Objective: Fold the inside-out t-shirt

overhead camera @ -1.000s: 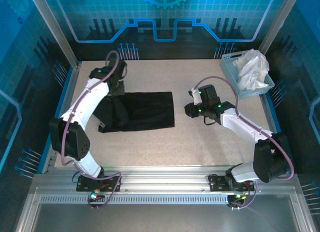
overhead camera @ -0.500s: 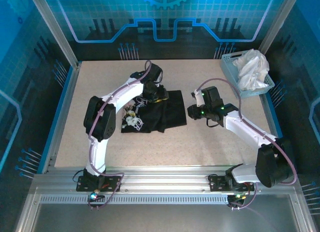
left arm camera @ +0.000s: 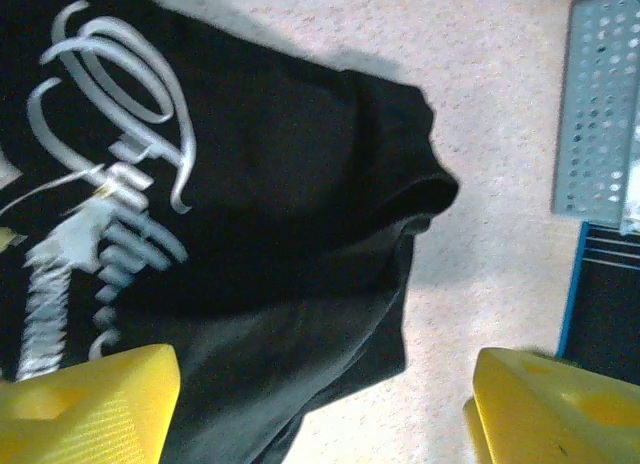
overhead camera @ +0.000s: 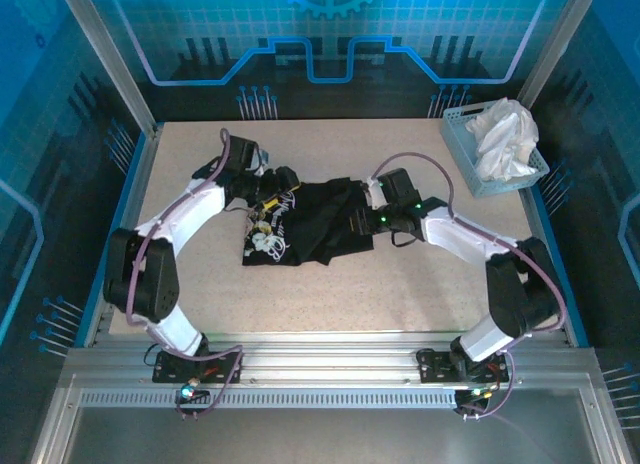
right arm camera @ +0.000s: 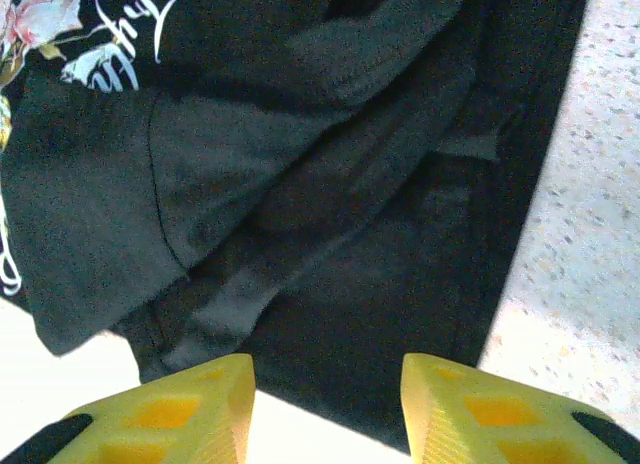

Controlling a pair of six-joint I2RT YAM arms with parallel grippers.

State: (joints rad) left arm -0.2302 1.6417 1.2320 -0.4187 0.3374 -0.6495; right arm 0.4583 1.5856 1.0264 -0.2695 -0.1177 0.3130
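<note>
The large black short-sleeved cotton t-shirt (overhead camera: pixel 320 234) lies in a loose, partly folded heap at the middle of the speckled beige tabletop (overhead camera: pixel 400 294), its white, red and yellow print (overhead camera: pixel 268 234) turned up on the left part. The left gripper (overhead camera: pixel 262 187) hangs over the shirt's far left edge. In the left wrist view its yellow fingers (left arm camera: pixel 90 404) are spread wide with nothing between them, so it holds nothing. The right gripper (overhead camera: pixel 362 220) sits low at the shirt's right edge, jaws parted too, with the layered hem just beyond the tips in the right wrist view. It is probably placed to take that edge for the next fold, though no cloth is pinched. The layers lie unevenly, so I judge the folding about midway. The perforated pale blue plastic basket (overhead camera: pixel 470 164) holding the crumpled white cloth garment (overhead camera: pixel 505 134) stands well apart at the far right corner, out of the way
</note>
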